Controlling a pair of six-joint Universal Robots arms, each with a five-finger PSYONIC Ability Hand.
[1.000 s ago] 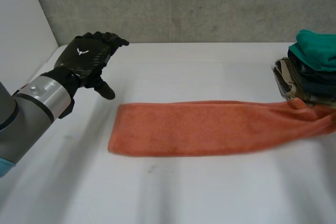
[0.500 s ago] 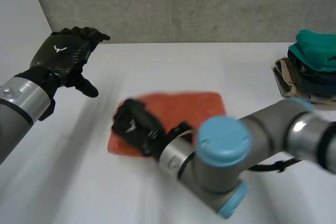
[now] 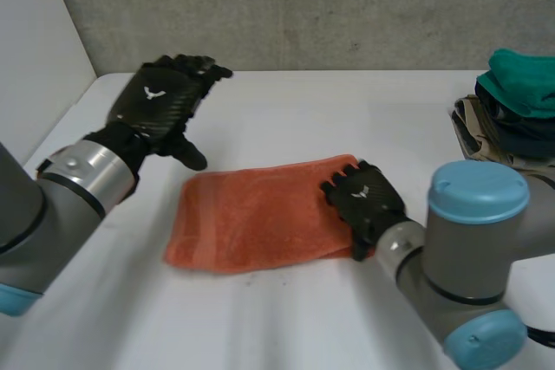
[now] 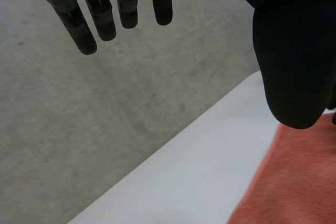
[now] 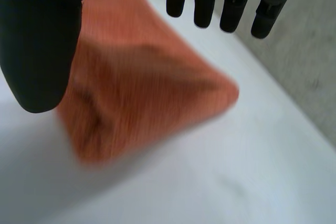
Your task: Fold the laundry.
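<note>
The orange towel lies folded on the tabletop. I see my right robot hand over its right end, fingers straight, holding nothing. The left robot hand hovers open near its far left corner.

Left hand and right hand, fingers straight.

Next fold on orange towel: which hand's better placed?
Right, likely: right hand is open over one end of the orange towel; left hand hovers open off the cloth, past its far corner.
</note>
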